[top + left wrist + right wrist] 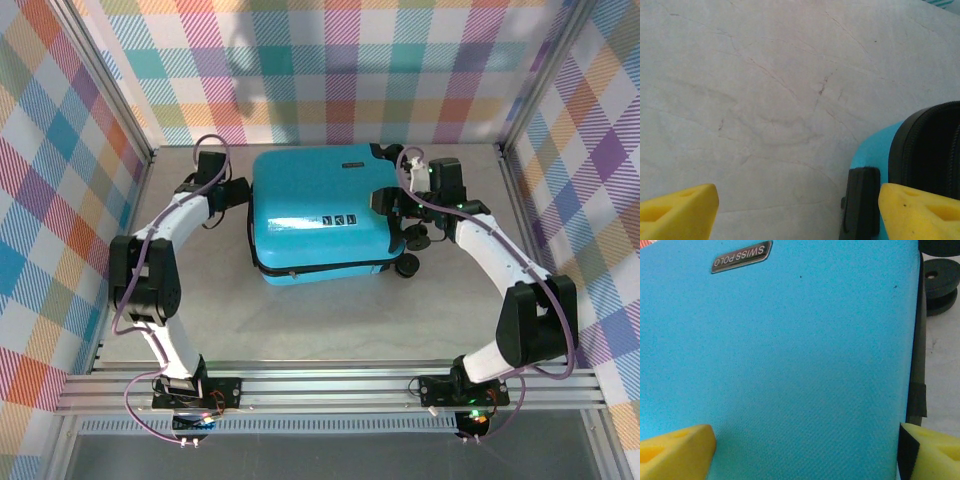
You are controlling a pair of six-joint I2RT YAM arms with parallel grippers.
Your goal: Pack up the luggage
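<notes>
The luggage (320, 215), a turquoise hard-shell suitcase, lies flat and closed in the middle of the table, with its black wheels (407, 265) on its right side. My left gripper (238, 192) sits at its left edge, open. In the left wrist view its yellow fingers (677, 207) straddle bare table, with the luggage corner (870, 150), black zipper seam (925, 150) and a black tab (860, 205) by the right finger. My right gripper (385, 200) hovers open over the shell (790, 350), below the dark label (741, 256) and beside the wheels (940, 282).
The pale stone-patterned table (220, 310) is enclosed by plaid walls (60, 150) on three sides. An aluminium rail (330, 385) runs along the near edge, where both arm bases are bolted. Bare table lies in front of the luggage.
</notes>
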